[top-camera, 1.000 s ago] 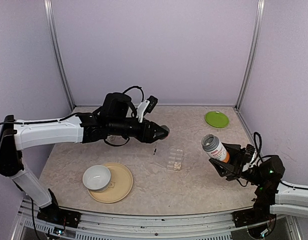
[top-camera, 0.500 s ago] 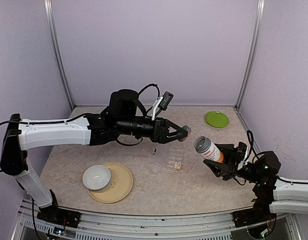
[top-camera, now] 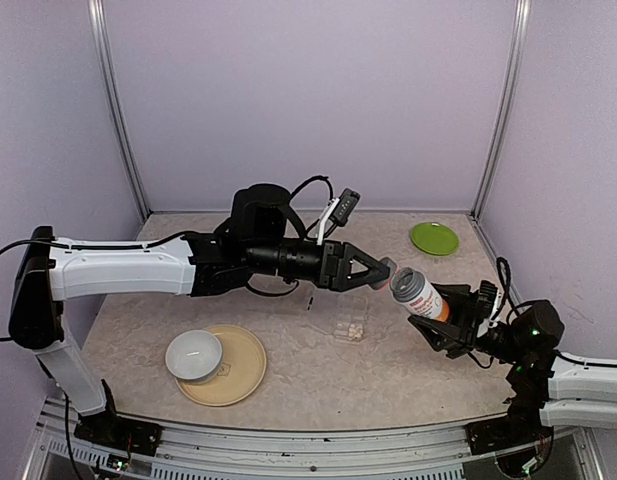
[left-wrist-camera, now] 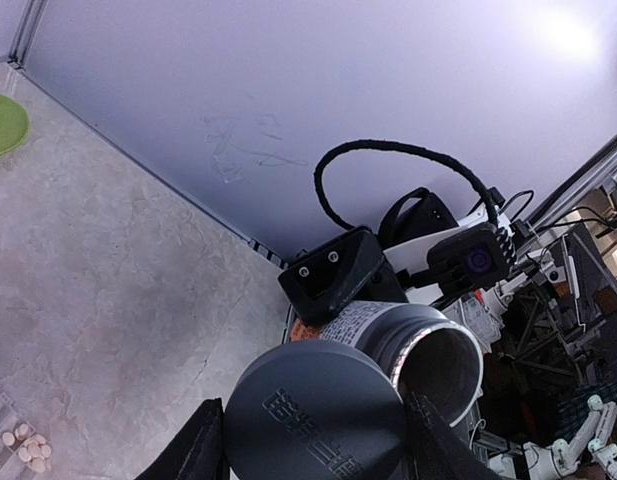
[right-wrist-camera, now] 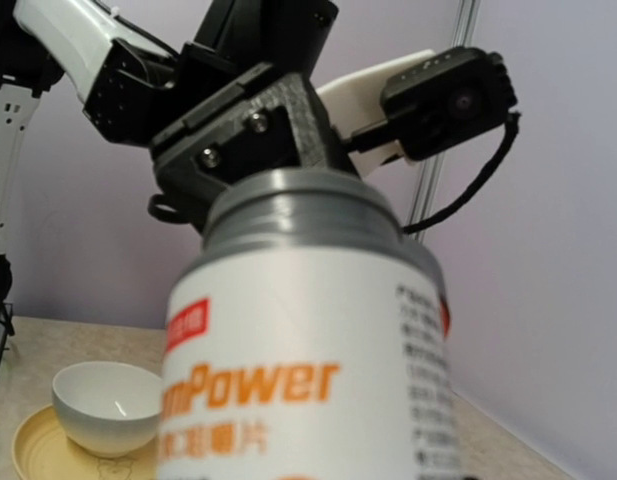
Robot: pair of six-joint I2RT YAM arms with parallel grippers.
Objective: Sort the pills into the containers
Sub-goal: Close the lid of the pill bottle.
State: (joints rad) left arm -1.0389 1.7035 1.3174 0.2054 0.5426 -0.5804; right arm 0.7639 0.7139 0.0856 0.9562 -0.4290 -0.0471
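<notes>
The clear pill box (top-camera: 351,316), whose compartments are the containers, lies flat mid-table. A pale cluster of pills (top-camera: 356,329) sits at its near end and shows again as pills (left-wrist-camera: 22,448) in the left wrist view. My left gripper (top-camera: 374,270) is shut on a grey bottle cap (left-wrist-camera: 313,410), held in the air just left of the bottle's open grey mouth (left-wrist-camera: 440,362). My right gripper (top-camera: 451,320) is shut on the orange-labelled bottle (top-camera: 421,295), tilted up and left. That bottle (right-wrist-camera: 308,370) fills the right wrist view and hides the right fingers.
A green plate (top-camera: 434,238) lies at the back right. A white bowl (top-camera: 194,354) rests on a tan plate (top-camera: 240,368) at the front left. Purple walls with metal posts close in the table on three sides.
My left arm has reached right with the cap, from above the pill box's left side up to the bottle mouth. My right arm has shifted the bottle slightly left.
</notes>
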